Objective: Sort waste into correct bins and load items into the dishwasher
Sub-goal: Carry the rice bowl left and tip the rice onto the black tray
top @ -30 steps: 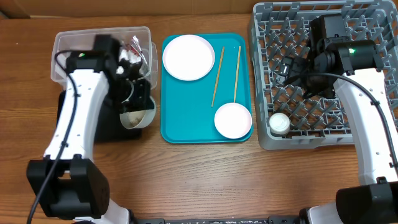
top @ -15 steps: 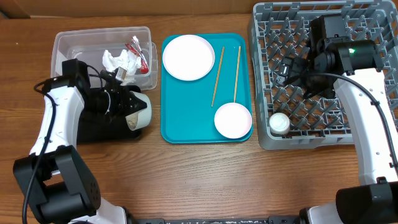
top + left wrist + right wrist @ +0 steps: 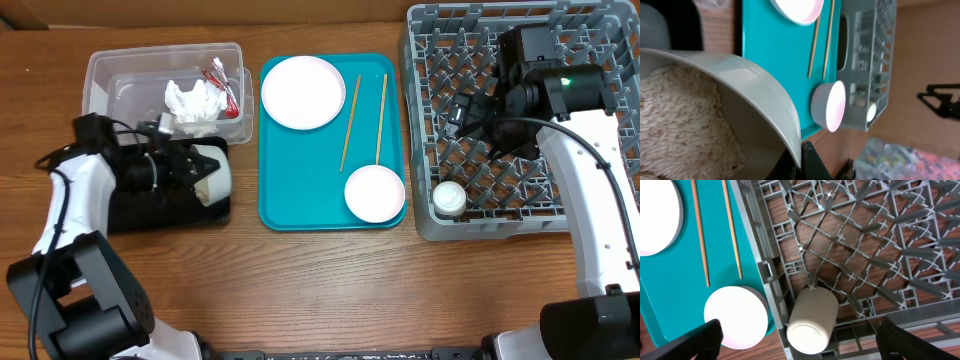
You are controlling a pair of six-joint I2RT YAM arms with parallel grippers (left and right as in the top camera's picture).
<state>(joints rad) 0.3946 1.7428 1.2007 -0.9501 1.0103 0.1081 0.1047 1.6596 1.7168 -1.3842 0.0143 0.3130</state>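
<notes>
Two pieces of waste, the crumpled tissue (image 3: pixel 190 100) and the red-and-white wrapper (image 3: pixel 225 82), lie in the clear tub (image 3: pixel 100 62) at the far left of the overhead view. The cup (image 3: pixel 448 199) sits in the near-left corner of the dish rack (image 3: pixel 450 40), so sorting and loading both look begun. Just nearer than the tub, the left gripper (image 3: pixel 195 172) holds a tilted bowl (image 3: pixel 215 175) over the black tray (image 3: pixel 150 210). On the teal tray (image 3: pixel 300 190) in the middle, the plate (image 3: pixel 302 92), two chopsticks (image 3: pixel 350 122) and a second bowl (image 3: pixel 374 193) wait unloaded. The right gripper (image 3: pixel 470 115) hovers over the rack.

From the left wrist, the jaws are pinched tight on the tilted bowl's rim, and rice (image 3: pixel 680 120) lies heaped inside, so the emptying is not finished.

From the right wrist, the fingers (image 3: pixel 695 342) stand spread wide with nothing between them, above the cup standing among the pegs. That corner is taken, and the upright pegs will likely constrain where the plate and bowls can slot.
</notes>
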